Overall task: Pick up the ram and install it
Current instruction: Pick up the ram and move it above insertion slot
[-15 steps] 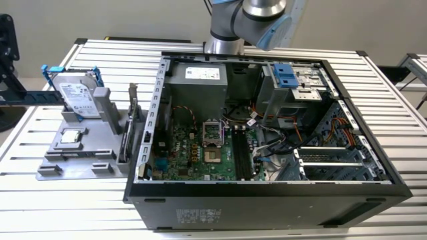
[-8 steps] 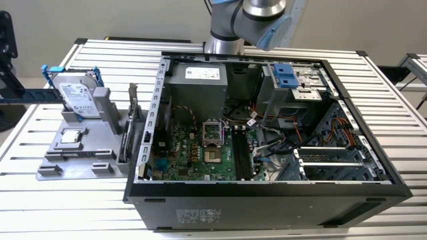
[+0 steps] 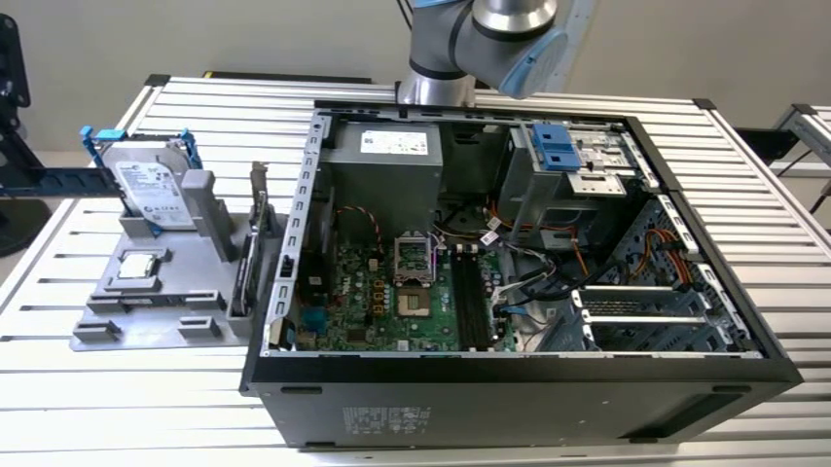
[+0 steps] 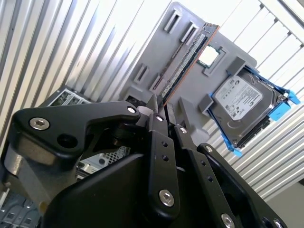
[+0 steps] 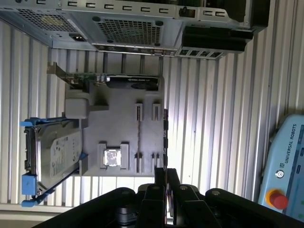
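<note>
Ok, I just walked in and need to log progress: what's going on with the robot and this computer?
A robot arm works over a slatted table with an open computer case on it. Its end effector is up in the air, facing the grey holder beside the case. The ram is held in its fingers, already picked up. The holder carries a hard drive.

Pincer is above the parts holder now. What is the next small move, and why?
Probably move the pincer a little toward the computer case, keeping it closed on the ram. In both wrist views the ram is gripped in the pincer's fingertips, in the air over the gray holder. The hard drive and expansion card sit well aside.
</note>
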Tool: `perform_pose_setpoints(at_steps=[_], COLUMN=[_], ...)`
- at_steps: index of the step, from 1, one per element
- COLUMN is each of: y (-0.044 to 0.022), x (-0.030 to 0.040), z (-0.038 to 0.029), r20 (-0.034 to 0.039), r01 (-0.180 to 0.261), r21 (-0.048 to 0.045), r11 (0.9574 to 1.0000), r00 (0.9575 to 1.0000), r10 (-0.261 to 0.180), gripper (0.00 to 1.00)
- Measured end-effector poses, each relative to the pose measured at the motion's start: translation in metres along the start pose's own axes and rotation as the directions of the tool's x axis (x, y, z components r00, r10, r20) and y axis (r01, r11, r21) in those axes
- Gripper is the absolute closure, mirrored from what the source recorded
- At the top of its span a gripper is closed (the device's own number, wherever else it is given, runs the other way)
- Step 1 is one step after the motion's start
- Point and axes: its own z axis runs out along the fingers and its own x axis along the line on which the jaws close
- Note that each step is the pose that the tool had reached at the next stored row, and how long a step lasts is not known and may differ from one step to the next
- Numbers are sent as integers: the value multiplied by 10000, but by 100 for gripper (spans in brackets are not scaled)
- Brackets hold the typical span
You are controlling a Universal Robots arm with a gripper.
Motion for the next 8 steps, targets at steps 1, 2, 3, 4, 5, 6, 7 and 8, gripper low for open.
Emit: perform_pose_setpoints(at_steps=[1, 2, 3, 4, 5, 6, 7, 8], y=[0, 0, 0, 1, 1, 1, 1, 1], x=[0, 0, -1, -1, -1, -1, -1, -1], z=[-6, -12, -19, -26, -32, -38, -44, -49], r20=[0, 0, 0, 1, 0, 0, 0, 0], r01=[1, 0, 0, 1, 1, 0, 1, 1], r21=[0, 0, 0, 1, 1, 1, 1, 0], r11=[10000, 10000, 10000, 10000, 10000, 10000, 10000, 10000], r00=[10000, 10000, 10000, 10000, 10000, 10000, 10000, 10000], r10=[-1, 0, 0, -1, -1, 0, -1, -1], gripper=[100, 100, 100, 100, 100, 100, 100, 100])
